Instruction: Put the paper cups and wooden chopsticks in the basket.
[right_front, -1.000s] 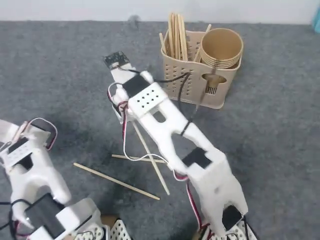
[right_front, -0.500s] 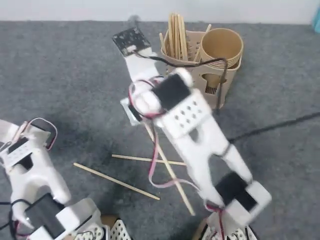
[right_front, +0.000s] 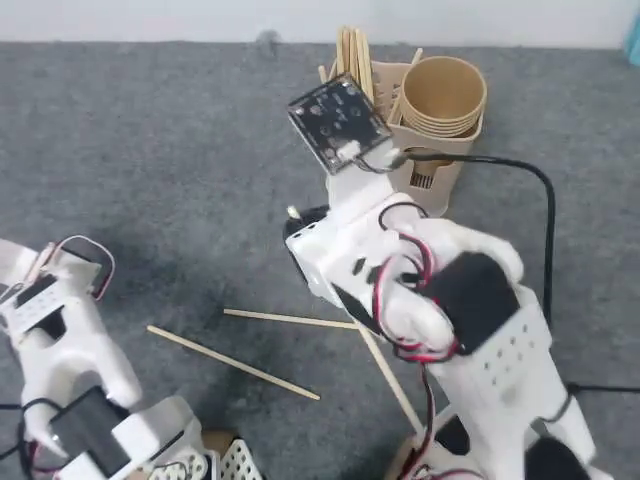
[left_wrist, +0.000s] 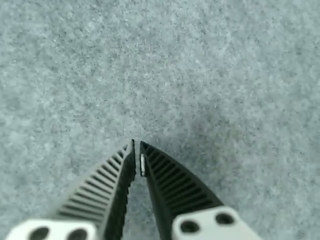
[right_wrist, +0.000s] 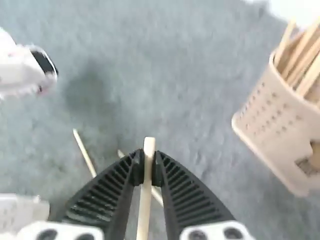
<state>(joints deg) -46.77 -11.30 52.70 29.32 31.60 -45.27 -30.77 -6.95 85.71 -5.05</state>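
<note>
Robotics test bench, lab or hobby workspace; kind of building cannot be told. Evidence: two white plastic arms side by side, left arm (right_front: 70, 350) and right arm (right_front: 490, 365); bare circuit board (right_front: 338, 120) on wrist; uncovered red, black and white wires (right_front: 395, 290); black cable (right_front: 548, 210) trailing over surface; perforated base plates (right_front: 235, 460) at near edge. Work surface: grey felt mat (right_front: 150, 150), plain white wall (right_front: 150, 20) behind. Staged props: basket (right_front: 455, 170), wooden chopsticks (right_front: 232, 362) loose on mat.

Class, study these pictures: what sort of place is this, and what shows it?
Probably a robot practice bench: a white left arm and right arm on a grey felt mat, with a basket of paper cups and loose chopsticks.
</note>
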